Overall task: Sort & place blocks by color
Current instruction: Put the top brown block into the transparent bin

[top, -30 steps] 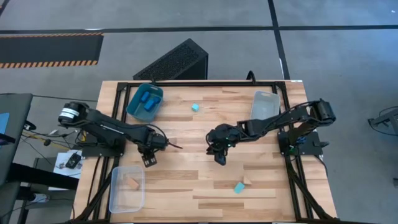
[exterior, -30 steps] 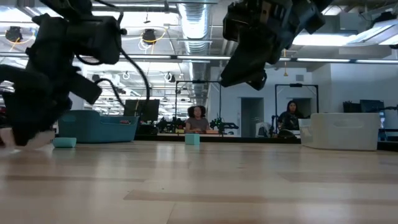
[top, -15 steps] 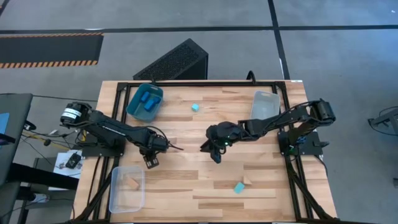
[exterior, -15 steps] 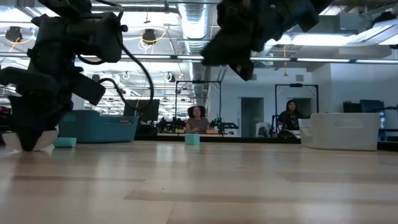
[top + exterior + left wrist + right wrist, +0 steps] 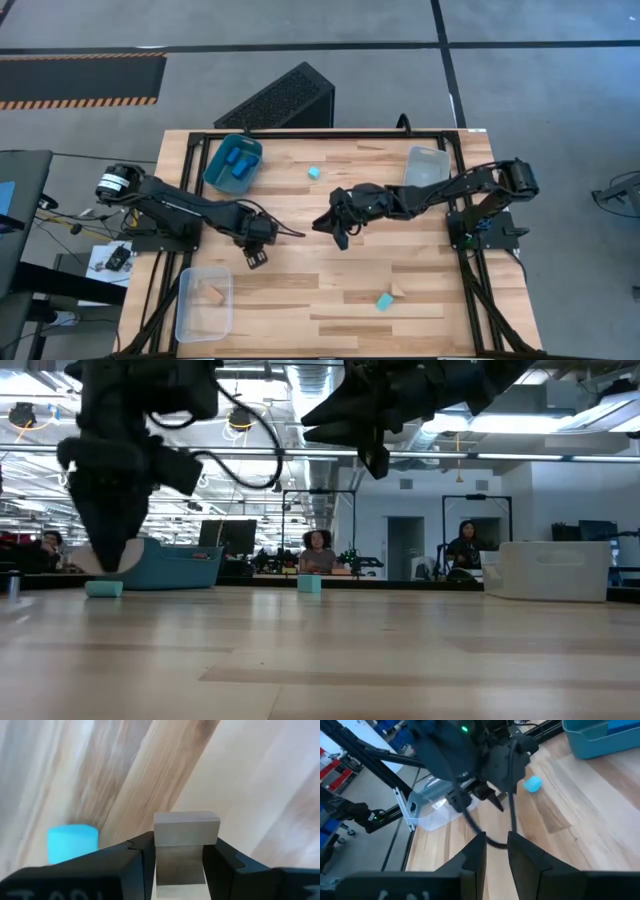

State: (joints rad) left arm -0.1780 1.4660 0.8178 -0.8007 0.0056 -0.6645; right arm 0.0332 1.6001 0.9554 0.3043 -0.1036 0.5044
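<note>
Took 12 o'clock as the far edge of the table (image 5: 330,275) in the overhead view, with the clock centred on the table's middle. Showed the left gripper (image 5: 179,851) toward 9 o'clock of that centre, closed on a tan block (image 5: 186,827), pinched at both sides between the two dark fingers (image 5: 125,865) and hanging just above the wood in the low view. Placed a light cyan block (image 5: 72,843) on the tabletop near this gripper, apart from the held block. Showed the right gripper (image 5: 496,845) close to the centre, slightly toward 12 o'clock, lifted above the table, with fingers parted by a narrow gap and holding nothing. Located a teal bin (image 5: 213,176) at about 10 o'clock, with dark blue blocks (image 5: 238,160) inside. Located a second cyan block (image 5: 313,173) on bare wood at 12 o'clock, between the teal bin and a clear bin (image 5: 427,167) at about 2 o'clock. Located another clear bin (image 5: 190,320) at about 8 o'clock, near the table's corner, with a tan piece (image 5: 212,294) lying in it. Found a third cyan block (image 5: 384,301) at about 5 o'clock, close against a tan wedge (image 5: 399,290); could not tell whether touching. Caught seated people (image 5: 318,552) in the room beyond the table in the low view
</note>
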